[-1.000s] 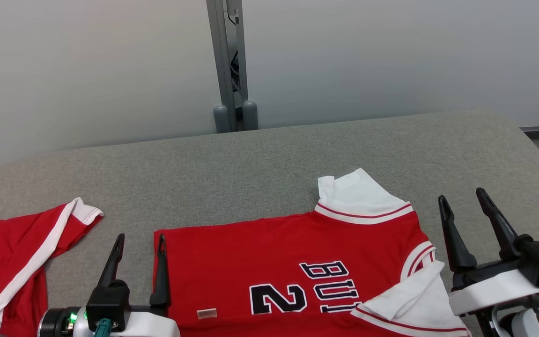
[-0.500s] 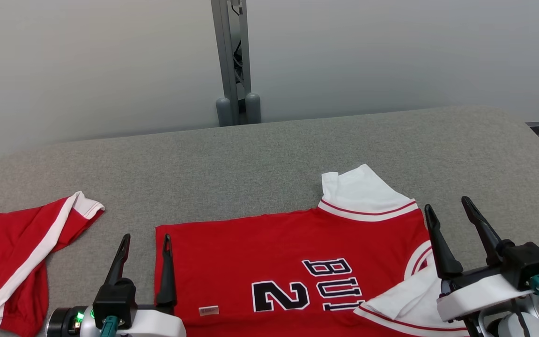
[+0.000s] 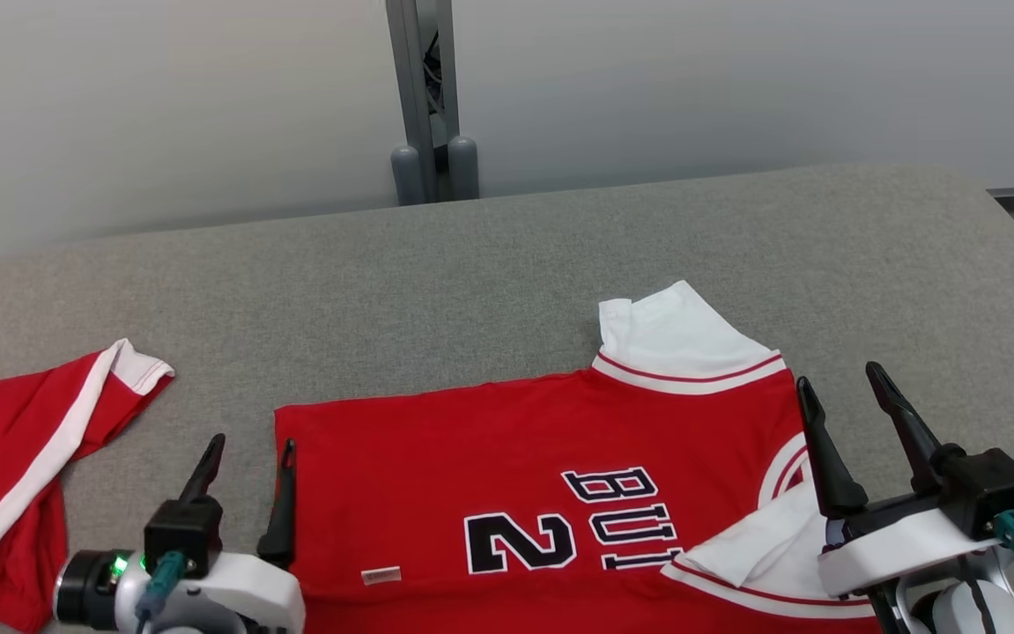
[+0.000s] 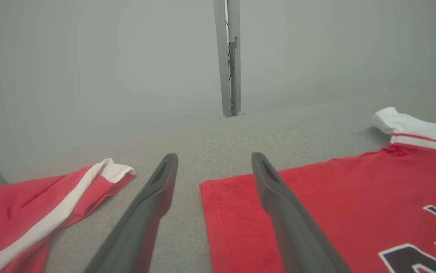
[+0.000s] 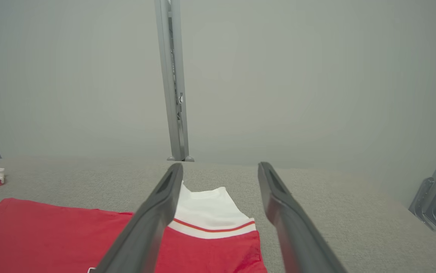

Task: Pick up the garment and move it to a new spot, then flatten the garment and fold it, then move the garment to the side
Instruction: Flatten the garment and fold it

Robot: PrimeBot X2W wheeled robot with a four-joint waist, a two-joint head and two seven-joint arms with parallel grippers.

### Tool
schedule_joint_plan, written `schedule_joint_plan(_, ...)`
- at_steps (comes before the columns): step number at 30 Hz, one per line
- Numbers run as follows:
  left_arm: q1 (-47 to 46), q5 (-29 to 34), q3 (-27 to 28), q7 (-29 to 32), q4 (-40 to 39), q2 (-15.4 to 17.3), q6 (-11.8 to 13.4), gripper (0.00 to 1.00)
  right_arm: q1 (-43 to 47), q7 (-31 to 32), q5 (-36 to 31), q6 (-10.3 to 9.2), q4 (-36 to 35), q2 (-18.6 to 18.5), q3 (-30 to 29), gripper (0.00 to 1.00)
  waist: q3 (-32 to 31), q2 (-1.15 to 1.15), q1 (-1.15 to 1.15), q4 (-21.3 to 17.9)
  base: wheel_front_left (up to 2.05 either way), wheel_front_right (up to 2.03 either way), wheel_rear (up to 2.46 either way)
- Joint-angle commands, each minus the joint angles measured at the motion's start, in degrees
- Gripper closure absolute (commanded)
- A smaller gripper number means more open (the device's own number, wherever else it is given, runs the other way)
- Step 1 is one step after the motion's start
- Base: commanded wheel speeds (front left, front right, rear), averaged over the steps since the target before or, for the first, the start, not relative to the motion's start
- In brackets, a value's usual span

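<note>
Going from the left: a crumpled red cloth with a white stripe (image 3: 4, 475) lies well off the outer side of the left gripper (image 3: 253, 440), on the grey padded table (image 3: 507, 255). That gripper's two dark fingers are spread apart with nothing held between them. Its inner finger sits right over the hem edge of the red fabric jersey with white sleeves and black lettering (image 3: 436, 475). The left wrist view shows this up close: the hem corner lands in the gap, just inside that finger. I can't tell if the finger is actually touching the fabric. The jersey is spread flat on the table and fills the stretch between the two grippers. The head view gives you the big "2" and the letters, plus a white sleeve folded over right beside the base of the right gripper (image 3: 838, 375). That one is spread wide too and empty, sitting just off the jersey's outer edge. Its wrist view puts the far white sleeve straight ahead between the fingertips, with a grey metal post (image 5: 172, 76) standing beyond the table.
</note>
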Motion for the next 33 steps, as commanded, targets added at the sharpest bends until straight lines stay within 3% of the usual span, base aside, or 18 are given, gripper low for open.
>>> schedule_joint_plan(1,-2.94,0.24,-0.07,0.06,2.88,1.81,-1.4,0.0,-0.58,-0.08,0.06,-0.02,0.14,-0.03,-0.28,0.0,1.41,0.0,0.0,-0.44,0.0,0.0,0.0)
schedule_joint_plan(5,-10.0,-1.47,-0.19,5.17,11.53,4.71,-6.05,0.0,-1.76,-0.08,0.37,-0.02,0.44,0.43,0.05,0.0,3.66,0.0,0.0,-1.18,0.0,0.0,0.0)
schedule_joint_plan(8,-14.99,-1.3,-0.16,7.25,15.77,7.42,-7.66,0.0,-2.88,-0.08,0.52,-0.02,0.75,0.86,0.59,0.0,5.29,0.0,0.0,-2.18,0.0,0.0,0.0)
schedule_joint_plan(14,-21.21,-4.95,-1.28,11.38,23.4,8.24,-10.69,0.0,-4.66,-0.08,0.59,-0.02,1.87,1.64,1.55,0.0,7.63,0.0,0.0,-3.77,0.0,0.0,0.0)
schedule_joint_plan(33,-27.03,-15.89,-11.66,14.93,30.86,10.45,-11.43,0.0,-5.62,-0.08,1.6,-0.02,3.1,2.0,0.6,0.0,9.37,0.0,0.0,-4.59,0.0,0.0,0.0)
